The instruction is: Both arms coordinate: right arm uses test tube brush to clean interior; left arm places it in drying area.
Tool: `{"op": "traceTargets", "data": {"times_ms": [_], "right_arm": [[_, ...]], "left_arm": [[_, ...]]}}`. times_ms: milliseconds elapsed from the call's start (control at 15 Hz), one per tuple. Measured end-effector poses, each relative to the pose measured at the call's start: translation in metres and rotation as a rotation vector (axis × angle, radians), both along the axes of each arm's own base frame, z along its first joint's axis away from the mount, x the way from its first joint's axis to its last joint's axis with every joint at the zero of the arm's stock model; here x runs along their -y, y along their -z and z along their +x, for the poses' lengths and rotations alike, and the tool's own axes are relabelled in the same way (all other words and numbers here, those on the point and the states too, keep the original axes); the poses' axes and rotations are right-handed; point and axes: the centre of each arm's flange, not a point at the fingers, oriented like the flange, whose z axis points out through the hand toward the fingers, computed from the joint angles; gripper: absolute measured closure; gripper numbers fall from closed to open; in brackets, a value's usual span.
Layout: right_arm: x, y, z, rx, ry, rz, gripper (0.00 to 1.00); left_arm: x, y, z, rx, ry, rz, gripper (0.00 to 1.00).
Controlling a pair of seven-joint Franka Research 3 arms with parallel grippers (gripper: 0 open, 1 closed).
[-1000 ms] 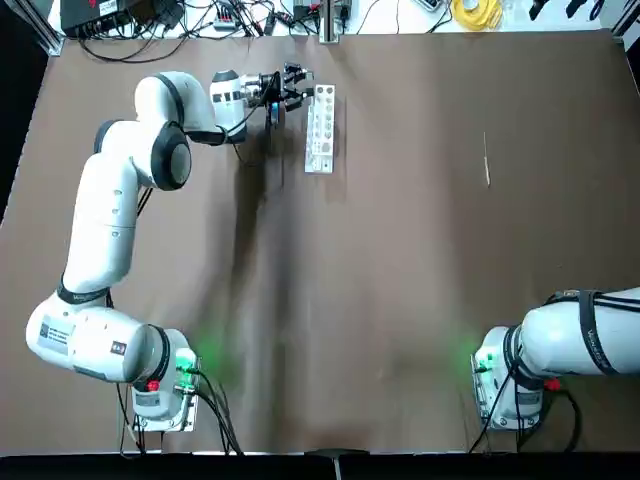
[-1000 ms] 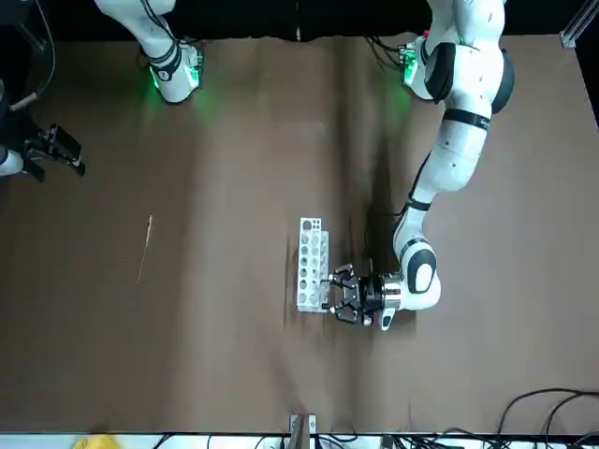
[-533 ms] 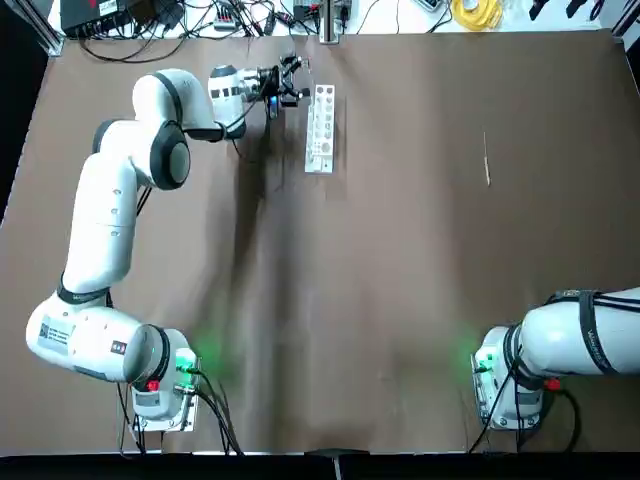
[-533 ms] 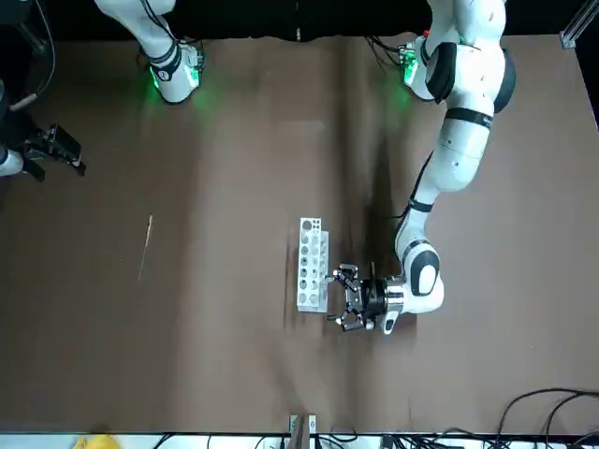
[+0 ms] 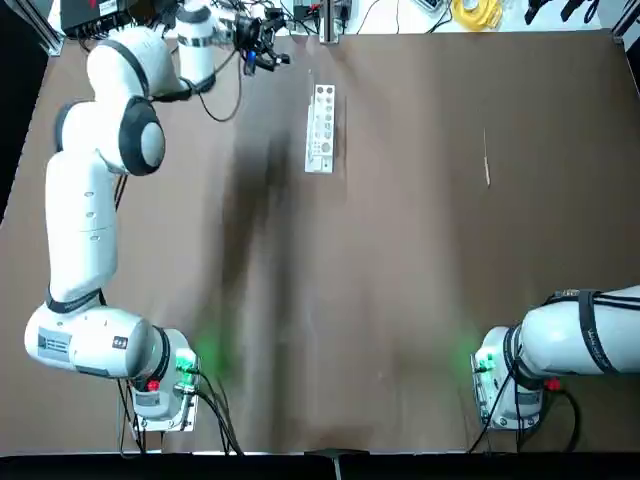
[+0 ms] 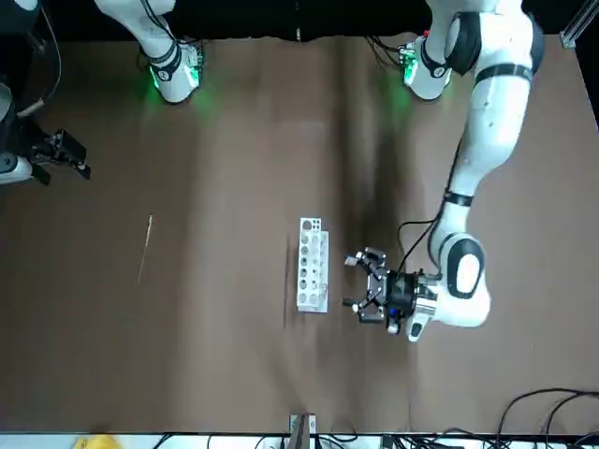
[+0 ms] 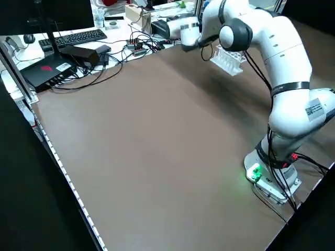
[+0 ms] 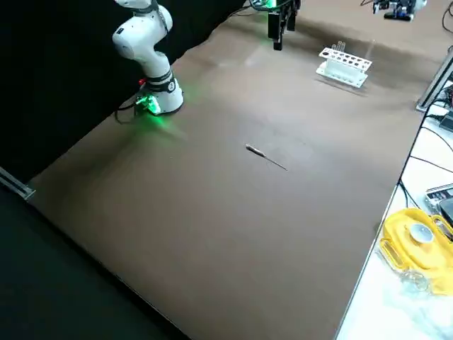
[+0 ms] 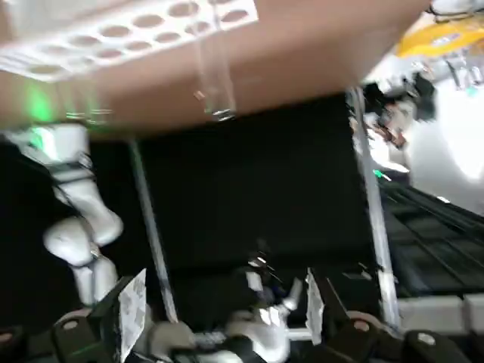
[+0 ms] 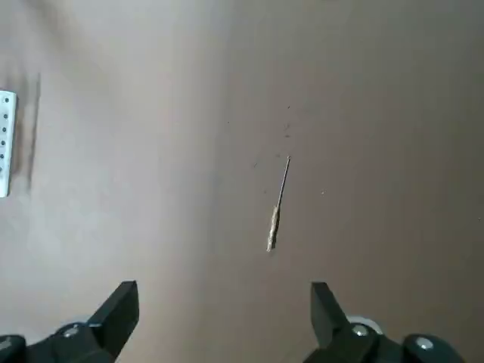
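Observation:
The white rack that serves as drying area lies at the far middle-left of the brown table, also seen in the front view. Clear tubes stand in some holes of that rack. My left gripper hangs open and empty, raised, to the rack's left near the far edge. The test tube brush lies alone at the far right. My right gripper is open high above the brush, holding nothing.
Cables and electronics line the far edge behind the left gripper. A yellow object sits off the table beyond the brush. Both arm bases stand at the near edge.
My left gripper has lifted away from the rack's side and swung left toward the far edge, still open. Rack, tubes and brush have not moved.

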Motion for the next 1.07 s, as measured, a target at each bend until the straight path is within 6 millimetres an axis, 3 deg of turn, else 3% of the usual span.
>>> {"op": "traceTargets", "data": {"times_ms": [333,533,600,1067], "right_arm": [[0.006,0.003,0.001,-0.005,0.010,0.000,0.00],[0.006,0.009,0.004,-0.015,0.011,0.000,0.00],[0.006,0.011,0.005,-0.019,0.011,0.000,0.00],[0.007,0.012,0.006,-0.022,0.013,-0.001,0.00]], "left_arm": [[-0.067,-0.092,-0.013,0.211,0.208,0.381,0.00],[-0.108,-0.144,-0.035,0.319,0.367,0.628,0.00],[-0.127,-0.177,-0.051,0.397,0.475,0.768,0.00],[-0.184,-0.266,-0.091,0.786,0.880,0.994,0.00]]}}
